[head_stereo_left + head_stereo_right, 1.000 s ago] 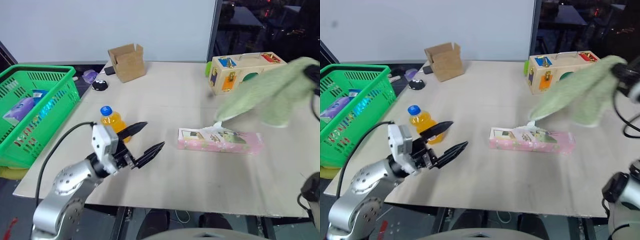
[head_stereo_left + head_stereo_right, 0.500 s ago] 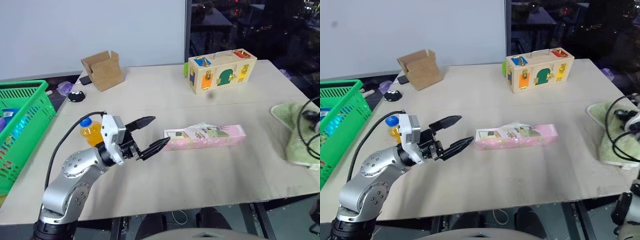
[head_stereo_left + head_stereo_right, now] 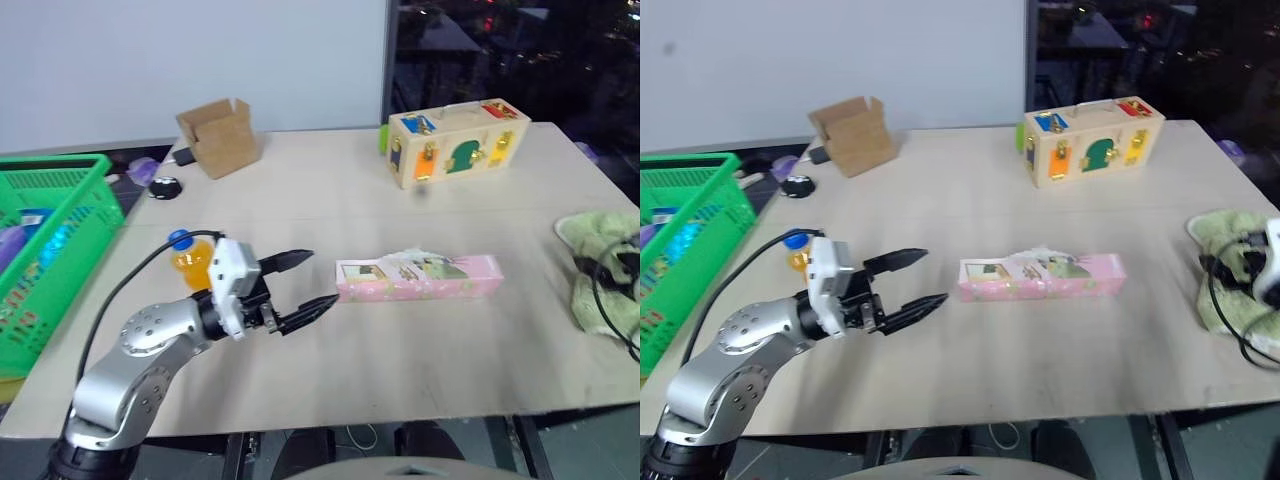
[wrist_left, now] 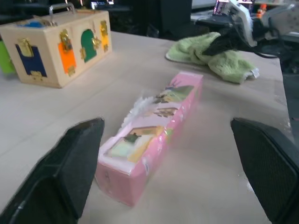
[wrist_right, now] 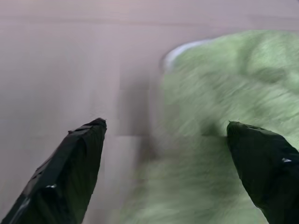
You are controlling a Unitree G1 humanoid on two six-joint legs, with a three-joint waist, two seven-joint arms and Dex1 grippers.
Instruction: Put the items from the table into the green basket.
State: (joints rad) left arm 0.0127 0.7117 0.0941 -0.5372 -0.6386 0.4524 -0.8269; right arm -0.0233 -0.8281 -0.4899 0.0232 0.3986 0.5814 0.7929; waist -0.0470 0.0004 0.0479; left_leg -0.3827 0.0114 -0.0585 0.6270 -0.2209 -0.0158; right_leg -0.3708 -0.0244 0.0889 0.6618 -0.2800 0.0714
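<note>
Left eye view, catalogue for you as operator. Item one: the long pink box [image 3: 418, 278] lay flat near the middle of the table [image 3: 330, 190], long axis across the robot's front, white tissue showing at its top slot. Item two: the orange bottle [image 3: 189, 258] with blue cap stood upright just behind your left arm, between the pink box and the green basket [image 3: 45, 250], which sat off the table's left edge with a few packets already inside.

Left gripper [image 3: 312, 283]: jaws spread wide, empty, pointing roughly level at the near end of the pink box but short of touching it. In the left wrist view the box [image 4: 149, 140] lay lengthwise between the two fingers [image 4: 77, 163], which I judged suited an endwise or side pinch of that narrow carton.

Right gripper [image 5: 166, 154]: fingers wide apart and holding nothing, over a green cloth [image 5: 219, 116] that lay loose on the table's right edge [image 3: 600, 270]; whether a fingertip brushed the cloth I could not tell, the view being smeared.

Not for collection: the brown cardboard box [image 3: 221, 135] and the wooden toy box [image 3: 457, 141] along the far side.

Status, as a judgement: both listed items remained on the table; the pink box looked like your next pick.
</note>
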